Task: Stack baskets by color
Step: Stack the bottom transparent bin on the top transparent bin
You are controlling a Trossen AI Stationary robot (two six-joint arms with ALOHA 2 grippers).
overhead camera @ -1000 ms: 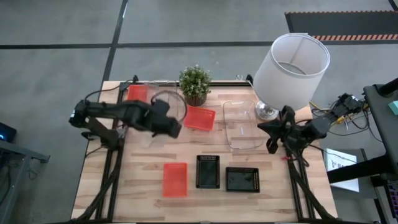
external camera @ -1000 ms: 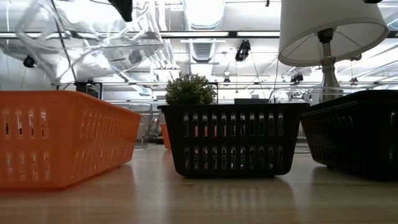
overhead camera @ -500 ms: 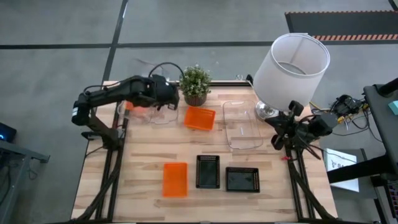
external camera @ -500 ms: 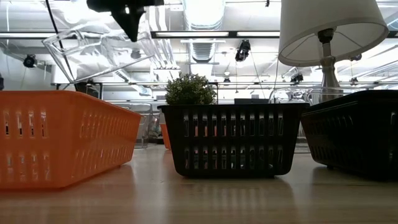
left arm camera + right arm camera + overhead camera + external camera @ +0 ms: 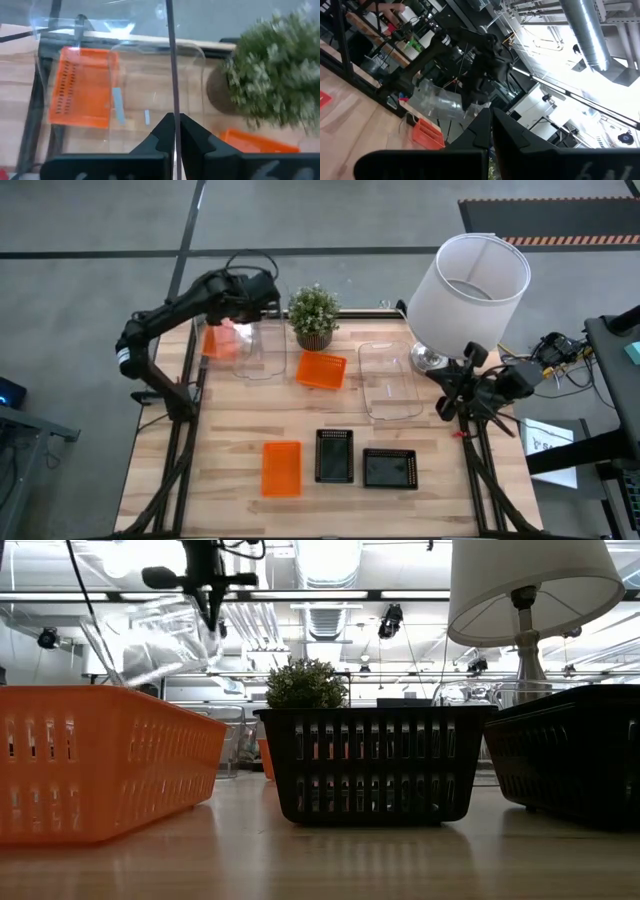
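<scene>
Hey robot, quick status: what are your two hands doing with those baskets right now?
Left gripper shut on clear basket, lifted. Right gripper shut, idle by lamp. Plant close beside.

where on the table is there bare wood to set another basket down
Bare wood lies left of the front red-orange basket, and a strip runs between the clear basket and the black baskets. The back edge around the plant is crowded.
</scene>
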